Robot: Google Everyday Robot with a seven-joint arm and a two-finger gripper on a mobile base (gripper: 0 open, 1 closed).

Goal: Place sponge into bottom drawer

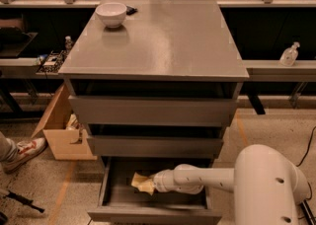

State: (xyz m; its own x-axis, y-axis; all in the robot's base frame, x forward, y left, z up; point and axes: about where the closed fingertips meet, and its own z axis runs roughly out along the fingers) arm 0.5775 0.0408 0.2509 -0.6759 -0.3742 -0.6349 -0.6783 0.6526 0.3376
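Observation:
The bottom drawer of the grey cabinet stands pulled open, its grey tray showing. My white arm reaches in from the right. The gripper is inside the drawer, just above its floor, and is shut on the pale-yellow sponge. The sponge sticks out to the left of the gripper, over the left-middle of the tray. Whether it touches the floor I cannot tell.
The two wider drawers above are closed. A white bowl stands on the cabinet top at the back left. A cardboard box sits on the floor to the left, beside a person's shoe. A bottle stands on the right shelf.

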